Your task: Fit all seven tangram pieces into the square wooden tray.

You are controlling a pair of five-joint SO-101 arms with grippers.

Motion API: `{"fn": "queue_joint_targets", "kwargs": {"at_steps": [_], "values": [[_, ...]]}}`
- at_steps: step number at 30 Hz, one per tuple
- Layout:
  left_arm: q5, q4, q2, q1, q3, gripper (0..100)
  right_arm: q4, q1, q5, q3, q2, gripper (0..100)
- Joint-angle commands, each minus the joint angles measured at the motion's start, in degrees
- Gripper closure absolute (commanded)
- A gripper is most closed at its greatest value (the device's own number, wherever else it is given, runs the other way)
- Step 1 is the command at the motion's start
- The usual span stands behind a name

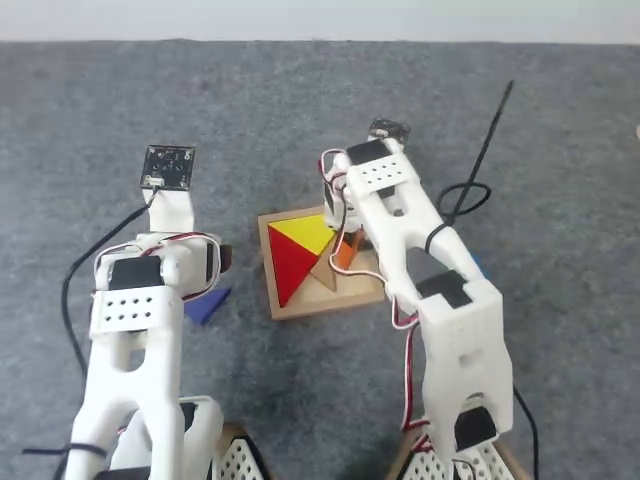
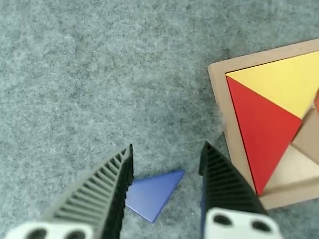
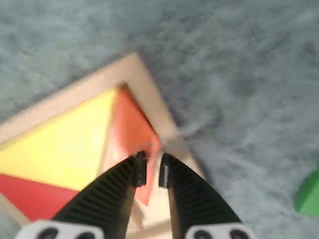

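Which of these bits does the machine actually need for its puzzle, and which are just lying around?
Job: square wooden tray; yellow triangle and red triangle in it; orange piece in the right end effector; blue triangle beneath the open left end effector; green piece, probably.
Lying about: black cable; grey table cover.

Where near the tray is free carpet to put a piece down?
The carpet beyond the tray's far edge is bare. Crowded: the tray's left side, where the left tool hangs over the blue triangle, and its right side, where the right tool grips the orange piece.
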Motion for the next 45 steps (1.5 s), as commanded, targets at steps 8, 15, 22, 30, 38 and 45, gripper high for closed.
{"fn": "queue_joint_targets", "kwargs": {"at_steps": [8,15,22,30,38,45], "values": [[0.3,-0.1,-0.6,0.0,-0.3,78,8.2,1.9,6.9,-7.7,0.1,97.0],[0.3,-0.1,-0.6,0.1,-0.3,78,8.7,-2.9,4.0,-9.9,-3.6,81.8],[0.3,-0.1,-0.7,0.0,-0.3,78,4.0,-4.6,-2.5,-10.5,-3.8,77.9],[0.3,-0.1,-0.7,0.1,-0.3,78,-0.2,-4.9,-2.5,-10.5,-2.1,77.9],[0.3,-0.1,-0.7,0.0,-0.3,78,-0.2,-5.4,-2.6,-10.7,3.2,78.0],[0.3,-0.1,-0.7,0.0,-0.3,78,-0.2,-6.3,-2.6,-10.4,3.8,86.6]]}}
